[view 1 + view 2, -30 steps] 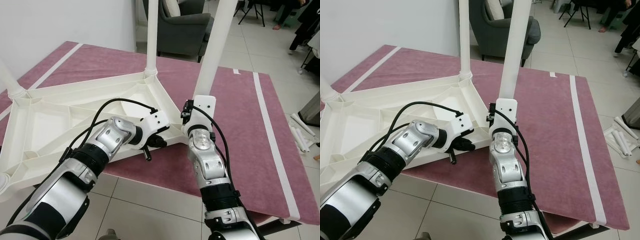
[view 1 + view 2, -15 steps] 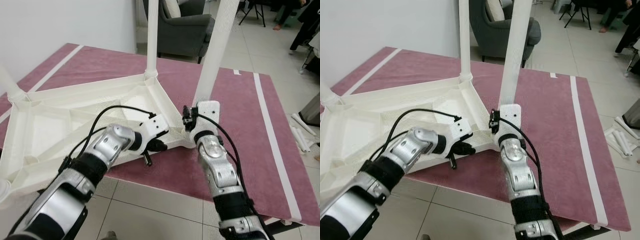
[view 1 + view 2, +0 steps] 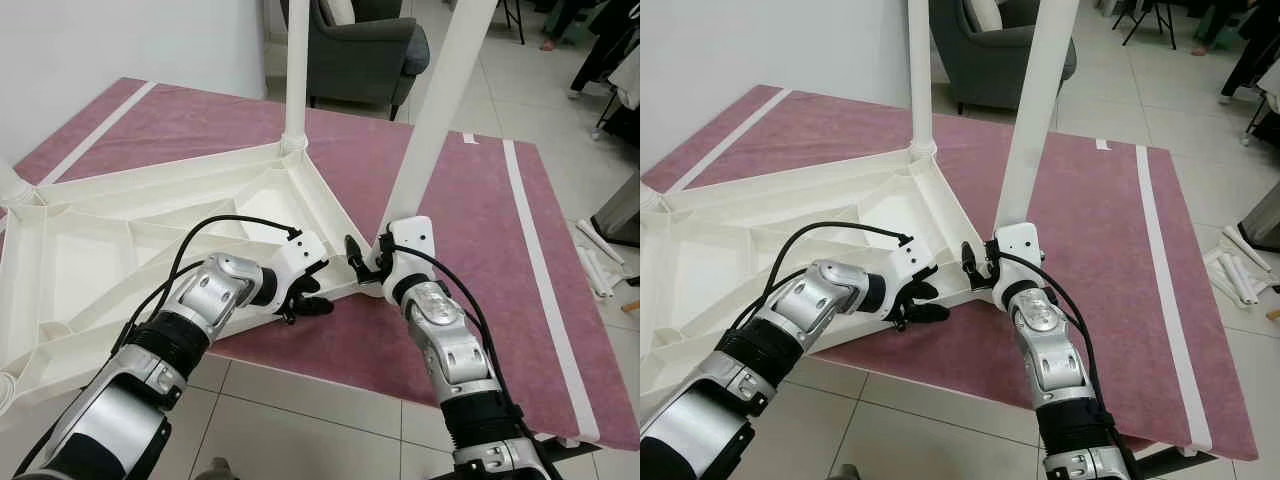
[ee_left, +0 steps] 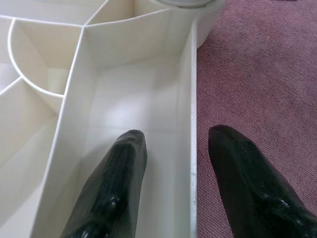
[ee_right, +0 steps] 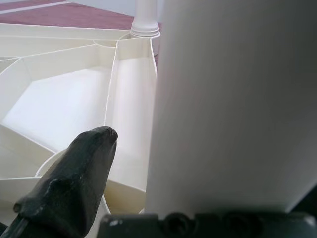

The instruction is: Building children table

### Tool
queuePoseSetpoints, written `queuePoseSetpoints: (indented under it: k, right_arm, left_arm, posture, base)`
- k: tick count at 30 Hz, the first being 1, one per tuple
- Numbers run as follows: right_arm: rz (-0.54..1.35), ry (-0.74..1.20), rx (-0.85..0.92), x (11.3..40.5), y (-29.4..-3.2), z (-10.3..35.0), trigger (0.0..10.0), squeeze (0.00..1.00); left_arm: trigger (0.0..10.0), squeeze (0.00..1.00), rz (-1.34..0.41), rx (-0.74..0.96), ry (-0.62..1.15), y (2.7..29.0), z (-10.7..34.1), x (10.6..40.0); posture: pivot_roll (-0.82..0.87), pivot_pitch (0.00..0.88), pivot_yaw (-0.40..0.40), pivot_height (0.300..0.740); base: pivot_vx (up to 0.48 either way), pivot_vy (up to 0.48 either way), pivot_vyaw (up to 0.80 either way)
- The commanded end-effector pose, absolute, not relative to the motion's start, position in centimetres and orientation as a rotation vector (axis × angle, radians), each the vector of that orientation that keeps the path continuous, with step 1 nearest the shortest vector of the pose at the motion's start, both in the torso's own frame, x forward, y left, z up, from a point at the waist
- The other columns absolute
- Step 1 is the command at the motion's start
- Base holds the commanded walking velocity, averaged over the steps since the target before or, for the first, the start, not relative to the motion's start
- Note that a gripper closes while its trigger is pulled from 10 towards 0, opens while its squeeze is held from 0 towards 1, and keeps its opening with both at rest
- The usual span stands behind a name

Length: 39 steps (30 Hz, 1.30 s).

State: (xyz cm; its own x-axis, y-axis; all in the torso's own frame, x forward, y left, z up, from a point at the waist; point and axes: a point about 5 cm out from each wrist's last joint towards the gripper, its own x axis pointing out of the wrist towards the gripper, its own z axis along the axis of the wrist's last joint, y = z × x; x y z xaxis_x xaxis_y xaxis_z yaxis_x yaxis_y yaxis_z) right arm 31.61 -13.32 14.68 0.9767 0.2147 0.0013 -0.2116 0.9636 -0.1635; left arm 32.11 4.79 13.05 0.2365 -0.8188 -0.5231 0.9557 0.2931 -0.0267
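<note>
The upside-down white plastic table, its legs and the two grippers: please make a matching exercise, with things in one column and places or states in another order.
Things:
1. left gripper
2. right gripper
3. upright white plastic leg
4. grey armchair

Places or states:
A. stands beyond the purple carpet
B. is open around the tilted white leg
C. fixed at the far corner of the white table frame
D. straddles the frame's near edge

Pairs: 1-D, 2-B, 3-C, 4-A

No writing, label, brand mark or number can be read anywhere in these views. The white plastic table top and its legs are plain and unmarked. The maroon carpet carries pale stripes but no lettering.
</note>
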Motion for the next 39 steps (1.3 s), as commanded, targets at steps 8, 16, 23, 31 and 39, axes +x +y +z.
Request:
queuePoseSetpoints:
  k: [8,16,23,31,39]
  right_arm:
    - [0.306,-0.111,-0.110,29.7,-15.5,16.8,10.0,0.00]
    - [0.304,-0.109,-0.108,29.4,-15.7,16.8,10.0,0.00]
    - [0.304,-0.109,-0.108,29.4,-15.7,16.8,10.0,0.00]
    - [0.304,-0.109,-0.108,29.4,-15.7,16.8,10.0,0.00]
    - [0.304,-0.109,-0.108,29.4,-15.7,16.8,10.0,0.00]
  left_arm:
    - [10.0,0.00,-1.290,0.429,-0.287,4.1,20.6,30.6]
    - [10.0,0.00,-1.285,0.424,-0.294,4.2,20.8,30.5]
    - [10.0,0.00,-1.285,0.424,-0.294,4.2,20.8,30.5]
    - [10.0,0.00,-1.285,0.424,-0.294,4.2,20.8,30.5]
    - [10.0,0.00,-1.285,0.424,-0.294,4.2,20.8,30.5]
  posture:
    - [0.10,0.000,0.000,0.740]
    - [0.10,0.004,-0.005,0.740]
    - [0.10,0.004,-0.005,0.740]
    - [0.10,0.004,-0.005,0.740]
    - [0.10,0.004,-0.005,0.740]
  base:
    - [0.000,0.000,0.00]
    - [0.000,0.000,0.00]
    - [0.000,0.000,0.00]
    - [0.000,0.000,0.00]
    - [0.000,0.000,0.00]
